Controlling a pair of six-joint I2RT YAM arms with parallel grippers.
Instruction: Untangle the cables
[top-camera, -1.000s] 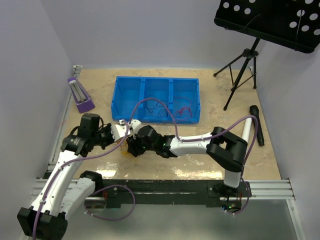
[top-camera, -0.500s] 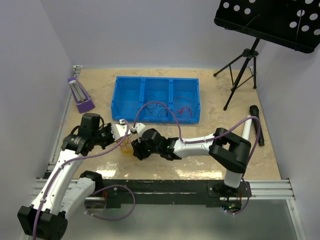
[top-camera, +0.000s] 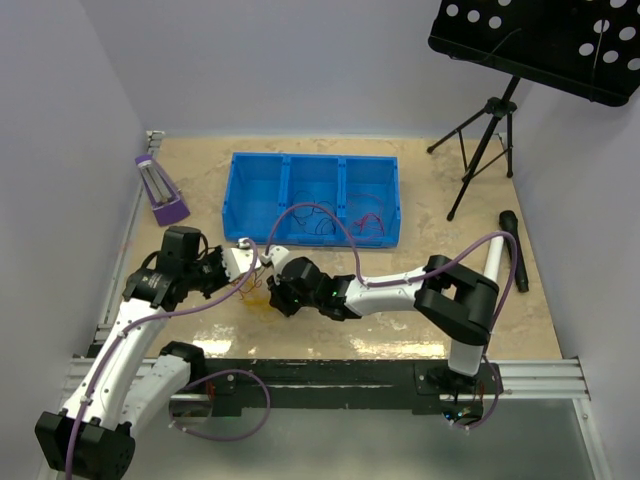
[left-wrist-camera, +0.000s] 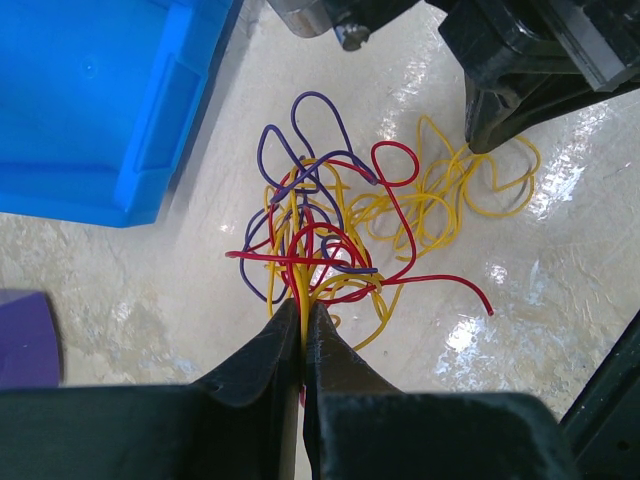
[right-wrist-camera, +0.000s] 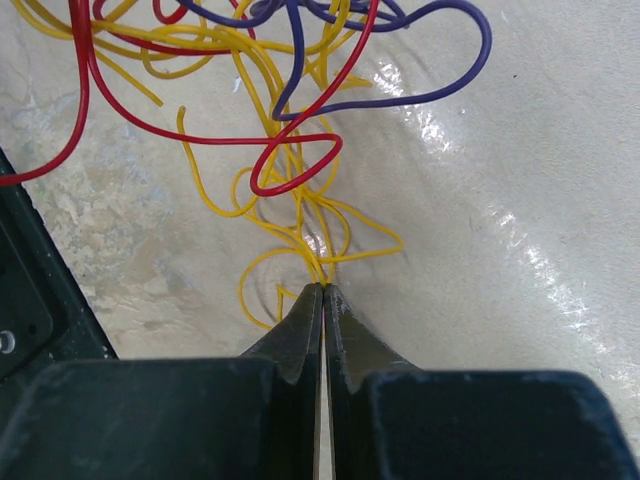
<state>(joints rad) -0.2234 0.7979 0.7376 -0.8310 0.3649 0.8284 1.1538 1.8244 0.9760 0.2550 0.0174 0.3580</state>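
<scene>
Top external view: the cables (top-camera: 256, 296) hung as a small clump from the left gripper over the table (top-camera: 420, 210), just in front of the blue bin (top-camera: 315, 195), between the left gripper (top-camera: 250, 278) and the right gripper (top-camera: 270, 298). Both came at the clump from opposite sides. It was too small here to tell its direction.

Left wrist view: the left gripper (left-wrist-camera: 302, 312) was pinched shut on a bunch of yellow and red strands at the near edge of the cables (left-wrist-camera: 330, 225). From there, red, yellow and purple loops fanned away toward the right gripper (left-wrist-camera: 500, 110) at the far side. Only loosely was there a long axis, and it ran from one gripper to the other. One red end trailed off sideways.

Right wrist view: the right gripper (right-wrist-camera: 322, 292) was closed on thin yellow strands at the opposite edge of the cables (right-wrist-camera: 280, 120), and the rest spread away from its tips.

With both ends gripped, the step looked like the start of a pull-apart. The next move probably called for drawing the grippers slowly away from each other along that axis, watching that the red and purple loops slid free rather than cinched.
</scene>
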